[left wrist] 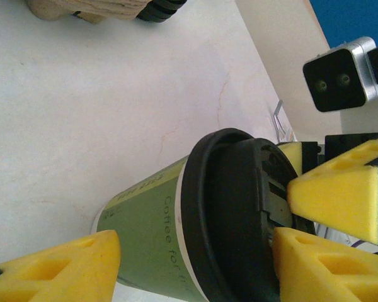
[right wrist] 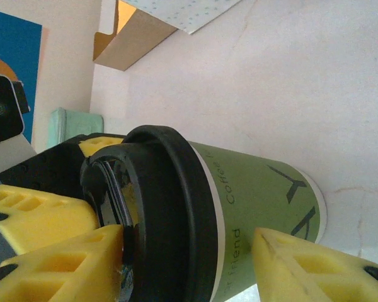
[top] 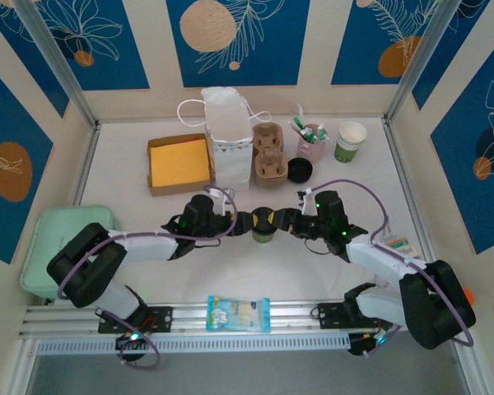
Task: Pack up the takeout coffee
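The takeout coffee (top: pixel 263 229), a green paper cup with a black lid (left wrist: pixel 239 207) on it, stands at the middle of the top view between the 2 arms. The left gripper (top: pixel 249 219) meets it from the left of the frame, the right gripper (top: pixel 280 220) from the right. Both have their yellow fingers apart. In each wrist view 1 fingertip sits at the top of the lid and the other lies alongside the green wall near the base. Neither pair looks clamped round the cup. Whether the upper tips actually press the lid I cannot tell.

This looks like seating the lid before the cup is moved. To do it well, push straight down with both upper tips together, on opposite sides of the lid, so the cup stays upright and the rim catches all round. Then 1 gripper should back off while the other takes the body below the lid, squeezing lightly, since paper walls buckle.

The containers sit in the upper part of the top view:
- The cardboard cup carrier (top: pixel 268 153) at centre seems to have empty pockets.
- The white paper bag (top: pixel 229 136) just left of it stands upright, its inside hidden.
- Further left, an open cardboard box (top: pixel 178 188) shows a flat yellow layer.
- To the right, a pink cup (top: pixel 313 152) holds utensils and an open paper cup (top: pixel 349 152) looks empty.
- A loose black lid (top: pixel 300 170) lies just below the pink cup
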Controlling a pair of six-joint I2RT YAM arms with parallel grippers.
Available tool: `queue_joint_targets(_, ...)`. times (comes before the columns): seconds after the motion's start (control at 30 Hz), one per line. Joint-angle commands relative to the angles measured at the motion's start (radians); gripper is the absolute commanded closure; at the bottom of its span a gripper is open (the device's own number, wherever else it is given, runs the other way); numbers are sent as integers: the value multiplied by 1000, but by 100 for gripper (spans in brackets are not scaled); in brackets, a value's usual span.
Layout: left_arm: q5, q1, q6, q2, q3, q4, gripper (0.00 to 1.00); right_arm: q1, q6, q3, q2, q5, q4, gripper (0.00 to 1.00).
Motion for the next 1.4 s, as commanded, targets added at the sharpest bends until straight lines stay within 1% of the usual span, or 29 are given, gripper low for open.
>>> queue_joint_targets(0.0,-19,-1,39,42,8,-201,34,-7,-48,0,-27,82,-252,40)
queue_joint_targets(0.07,-7,-1,44,48,48,-214,31,-5,-74,29,-51,83,-292,34)
queue_joint_targets(0.17,12,1,42,60,101,-220,28,2,-107,69,-78,107,-353,30)
queue_joint_targets(0.4,38,2,49,86,187,-241,24,7,-161,140,-103,151,-450,27)
queue_joint_targets(0.63,49,5,38,83,243,-250,12,12,-207,235,-92,173,-530,23)
queue_joint_targets(0.77,68,10,17,82,275,-239,10,13,-233,305,-77,181,-590,21)
queue_joint_targets(0.8,76,12,13,79,286,-241,7,20,-243,331,-71,190,-615,20)
queue_joint_targets(0.87,80,17,16,60,301,-253,5,46,-266,382,-62,237,-676,18)
queue_joint_targets(0.9,77,21,20,42,305,-264,4,67,-282,412,-54,275,-714,11)
queue_joint_targets(1.0,52,46,43,-25,310,-330,2,137,-321,512,-11,390,-845,9)
queue_joint_targets(1.13,-13,107,69,-131,285,-469,1,241,-344,631,78,529,-992,11)
queue_joint_targets(1.27,-29,183,65,-235,199,-516,0,321,-344,720,185,619,-1081,16)
queue_joint_targets(1.37,-35,226,65,-310,134,-541,0,357,-338,767,256,666,-1113,17)
